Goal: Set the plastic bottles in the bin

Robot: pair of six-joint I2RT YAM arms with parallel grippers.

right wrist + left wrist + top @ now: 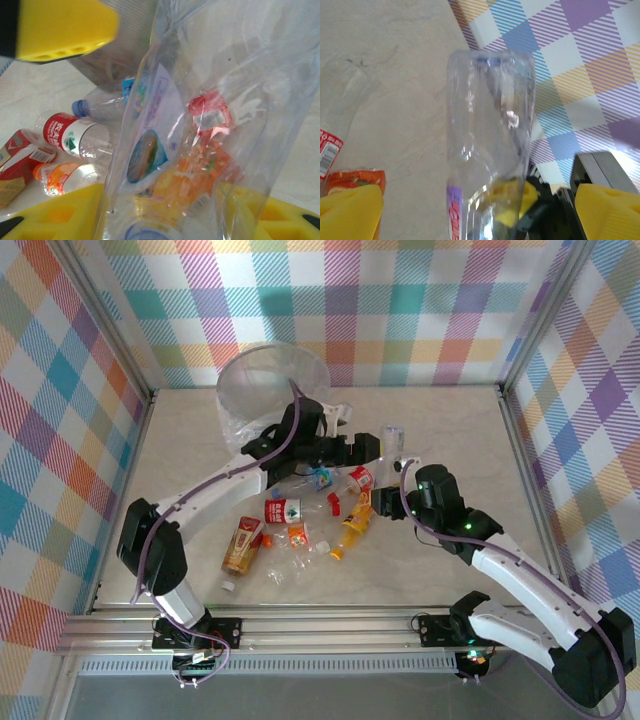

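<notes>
Near the bin [262, 375], right end effector [170, 220] grips 1 clear bottle [393, 440].

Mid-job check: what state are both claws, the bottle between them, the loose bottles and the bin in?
Left claw: open, fingers either side of the clear bottle.
Right claw: shut on the clear bottle.
Other bottles: lying loose on the table.
Bin: upright, bag-lined.

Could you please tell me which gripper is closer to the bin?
Left. The left gripper is just right of the bin; the right gripper sits farther right, gripping a clear bottle.
</notes>
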